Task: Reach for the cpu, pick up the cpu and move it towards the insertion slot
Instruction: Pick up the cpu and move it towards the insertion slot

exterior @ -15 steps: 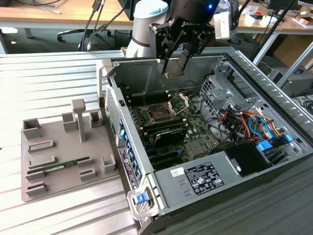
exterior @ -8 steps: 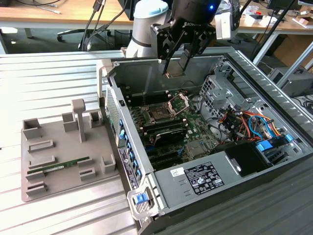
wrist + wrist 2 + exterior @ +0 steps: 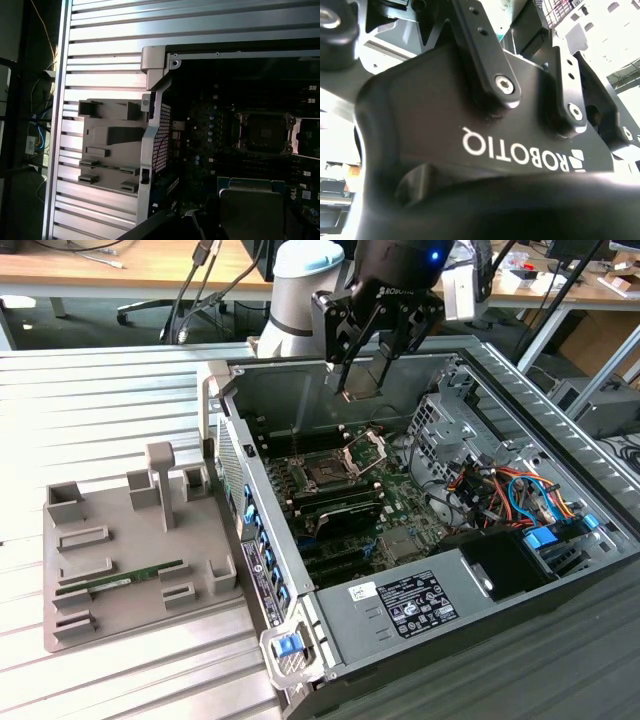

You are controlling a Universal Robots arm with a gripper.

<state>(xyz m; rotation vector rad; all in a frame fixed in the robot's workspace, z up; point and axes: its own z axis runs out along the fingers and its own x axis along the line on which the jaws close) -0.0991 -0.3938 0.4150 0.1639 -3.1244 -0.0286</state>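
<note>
While over slot [image 3: 325,472], claw [image 3: 362,380] w/ cpu [image 3: 361,383]

arm [image 3: 300,290]: reaching down | pincer [image 3: 362,388]: clamped, raised

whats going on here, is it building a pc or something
A robot arm's gripper is holding the cpu, a small flat square chip, in the air above an open computer case lying on a ribbed metal table. The chip hangs over the motherboard, above the insertion slot, whose silver metal frame is flipped open. The chip is not yet in the socket. In the first wrist view the cpu shows near the camera with the slot beyond. A grey parts holder with a green memory stick sits beside the case.
</note>
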